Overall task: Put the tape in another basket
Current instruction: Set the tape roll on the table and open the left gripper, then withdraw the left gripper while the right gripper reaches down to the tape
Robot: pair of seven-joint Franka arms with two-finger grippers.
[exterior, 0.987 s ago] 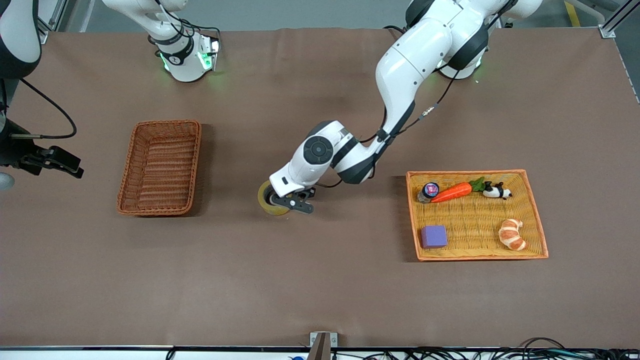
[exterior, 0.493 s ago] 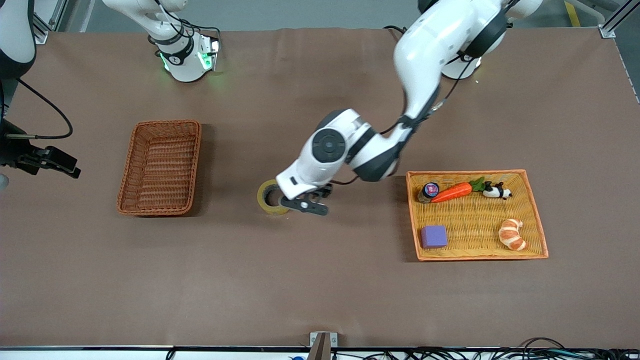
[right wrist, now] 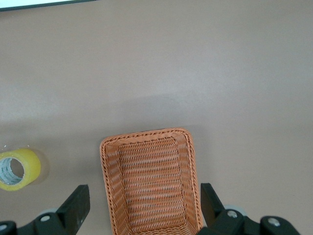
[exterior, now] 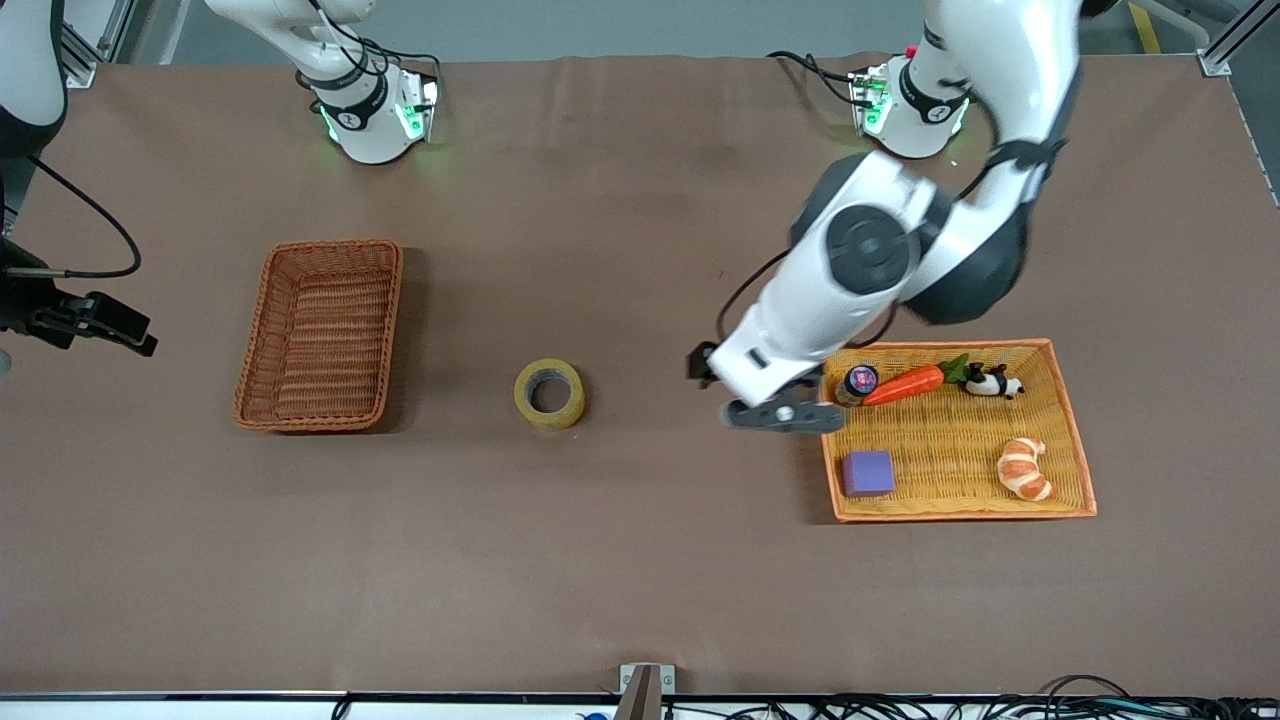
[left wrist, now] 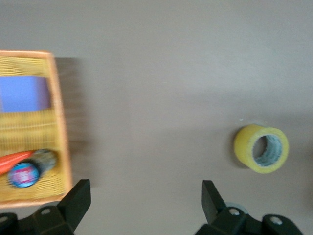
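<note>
The tape (exterior: 549, 394), a yellowish ring with a grey core, lies flat on the bare table between the dark reddish-brown wicker basket (exterior: 320, 340) and the orange tray. It also shows in the left wrist view (left wrist: 261, 148) and the right wrist view (right wrist: 18, 169). My left gripper (exterior: 782, 415) is open and empty, up over the table at the tray's edge, well apart from the tape; it also shows in its own wrist view (left wrist: 145, 200). My right gripper (exterior: 130, 335) is open and empty at the right arm's end of the table, and its wrist view (right wrist: 145, 203) shows the empty basket (right wrist: 108, 181).
The bright orange-yellow woven tray (exterior: 1060, 400) toward the left arm's end holds a purple block (exterior: 867, 473), a croissant (exterior: 1025, 468), a carrot (exterior: 905, 384), a small jar (exterior: 858, 383) and a panda figure (exterior: 993, 381). The tray's edge (left wrist: 59, 122) shows in the left wrist view.
My left gripper has left the tape and swung up and away toward the orange tray. The tape stays where it was on the table. The right arm has hardly moved.
</note>
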